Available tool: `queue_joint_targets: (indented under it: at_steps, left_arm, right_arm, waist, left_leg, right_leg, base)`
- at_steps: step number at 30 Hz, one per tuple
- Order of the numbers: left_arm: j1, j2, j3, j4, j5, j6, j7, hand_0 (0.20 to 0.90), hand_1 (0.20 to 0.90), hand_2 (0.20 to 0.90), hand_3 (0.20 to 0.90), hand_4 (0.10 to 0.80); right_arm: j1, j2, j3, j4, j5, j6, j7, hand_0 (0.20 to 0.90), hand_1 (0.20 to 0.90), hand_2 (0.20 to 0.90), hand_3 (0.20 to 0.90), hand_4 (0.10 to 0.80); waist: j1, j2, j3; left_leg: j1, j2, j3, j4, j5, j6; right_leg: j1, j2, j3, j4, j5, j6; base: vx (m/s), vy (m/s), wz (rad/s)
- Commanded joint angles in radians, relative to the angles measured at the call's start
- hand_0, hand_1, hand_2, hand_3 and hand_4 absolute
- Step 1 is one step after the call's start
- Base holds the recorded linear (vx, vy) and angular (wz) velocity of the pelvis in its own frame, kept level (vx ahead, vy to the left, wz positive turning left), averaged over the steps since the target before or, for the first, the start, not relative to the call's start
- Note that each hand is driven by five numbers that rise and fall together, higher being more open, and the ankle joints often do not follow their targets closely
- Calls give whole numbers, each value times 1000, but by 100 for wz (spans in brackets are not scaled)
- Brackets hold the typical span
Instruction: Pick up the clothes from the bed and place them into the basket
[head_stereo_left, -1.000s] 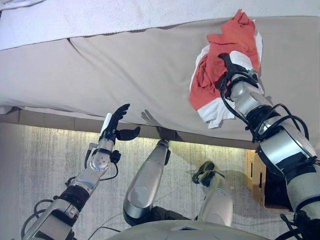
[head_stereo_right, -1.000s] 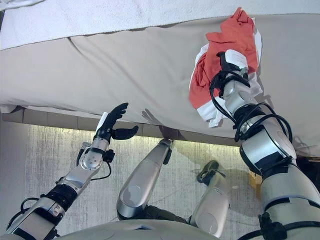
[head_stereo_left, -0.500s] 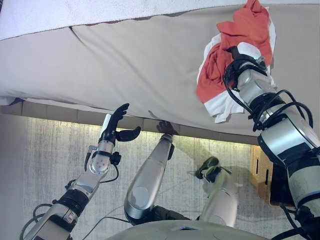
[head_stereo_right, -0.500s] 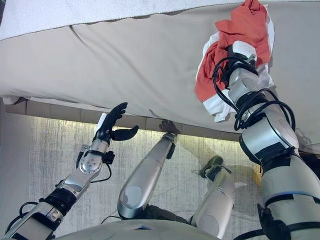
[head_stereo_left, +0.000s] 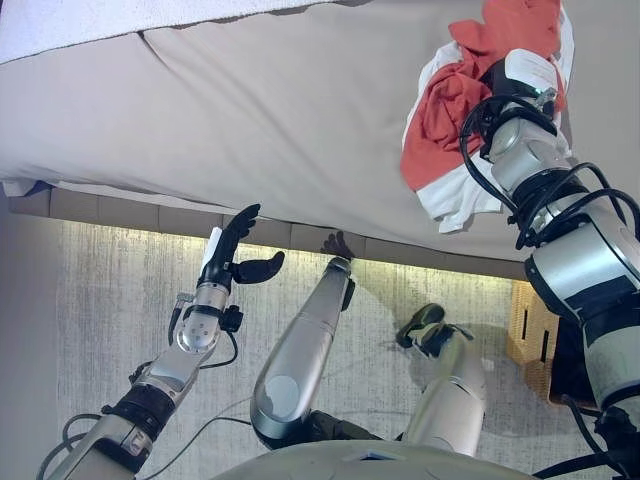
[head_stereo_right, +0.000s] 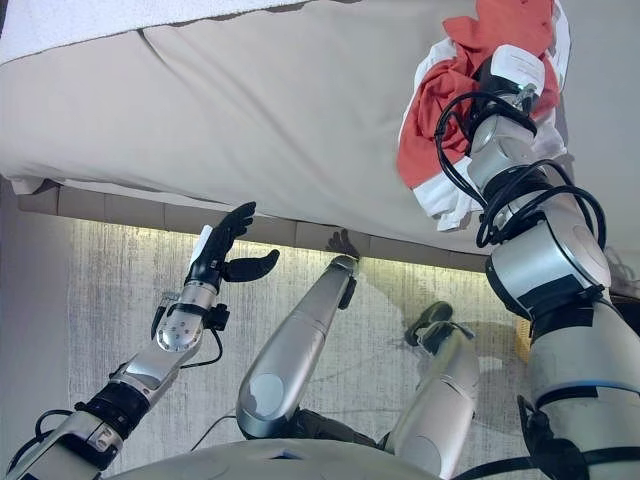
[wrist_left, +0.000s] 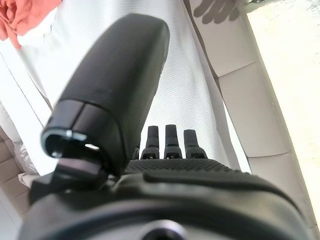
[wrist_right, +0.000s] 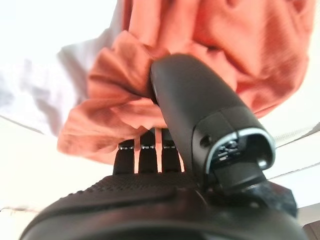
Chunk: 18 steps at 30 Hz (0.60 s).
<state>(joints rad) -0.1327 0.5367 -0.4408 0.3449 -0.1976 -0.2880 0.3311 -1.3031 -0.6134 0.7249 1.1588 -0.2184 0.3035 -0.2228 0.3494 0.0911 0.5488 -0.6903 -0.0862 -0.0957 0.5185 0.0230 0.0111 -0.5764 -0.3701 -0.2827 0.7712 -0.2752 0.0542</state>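
Right hand (wrist_right: 165, 165) has pushed deeper onto the orange-and-white clothes (head_stereo_left: 450, 110) on the bed (head_stereo_left: 280, 110), thumb closing over a fold toward the fingers, so grasp isn't set yet; left hand (head_stereo_left: 232, 255) idle, fingers spread.

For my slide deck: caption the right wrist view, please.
Right hand pressing into the orange garment beside white cloth.

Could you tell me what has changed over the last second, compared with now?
The whole view has shifted, so the camera moved. The right hand stays in the orange and white clothes on the bed; whether the pile itself shifted is not clear. The left hand stays open above the floor, holding nothing.
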Motion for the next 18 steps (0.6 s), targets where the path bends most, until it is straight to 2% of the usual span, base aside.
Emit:
queue_joint_targets:
  at_steps: [1, 8, 12, 16, 18]
  left_arm:
    - [-36, 32, 16, -67, -10, -67, 57, 900, 900, 900, 900, 800]
    - [-51, 34, 29, -41, -9, -44, 42, 900, 900, 900, 900, 800]
    - [-63, 36, 41, -30, -2, -21, 38, 900, 900, 900, 900, 800]
    - [-57, 27, 49, -11, 4, -1, 31, 900, 900, 900, 900, 800]
    - [-48, 26, 55, 0, 6, 18, 24, 900, 900, 900, 900, 800]
  right_arm:
    - [-77, -82, 70, -22, -27, -38, -55, 300, 300, 300, 200, 100]
    - [-52, -93, 52, -38, -22, -51, -45, 300, 300, 300, 200, 100]
    - [-53, -105, 37, -61, 4, -74, -61, 300, 300, 300, 200, 100]
    - [-36, -122, 7, -116, 86, -110, -101, 300, 300, 300, 200, 100]
    - [-19, -136, -22, -167, 133, -126, -131, 300, 300, 300, 200, 100]
  waist:
    - [2, 29, -29]
    - [-17, 3, -29]
    - [-29, -22, -29]
    - [-44, -45, -87]
    - [-56, -57, -129]
  left_leg:
    - [110, 0, 8, 66, -189, 65]
    - [259, 30, 17, -31, -168, 57]
    - [378, 52, 37, -123, -139, 39]
    - [463, 70, 52, -214, -115, 21]
    - [505, 84, 64, -276, -82, 14]
  right_leg:
    - [73, 73, -21, -24, 57, -43]
    - [203, 70, -21, -120, 92, -32]
    - [319, 82, -24, -227, 110, -19]
    - [408, 102, -25, -341, 137, -7]
    - [461, 115, -34, -428, 177, -9]
  base:
    - [1, 8, -5]
    - [21, -10, -6]
    - [33, -28, -18]
    - [54, -11, -16]
    - [52, -2, -15]
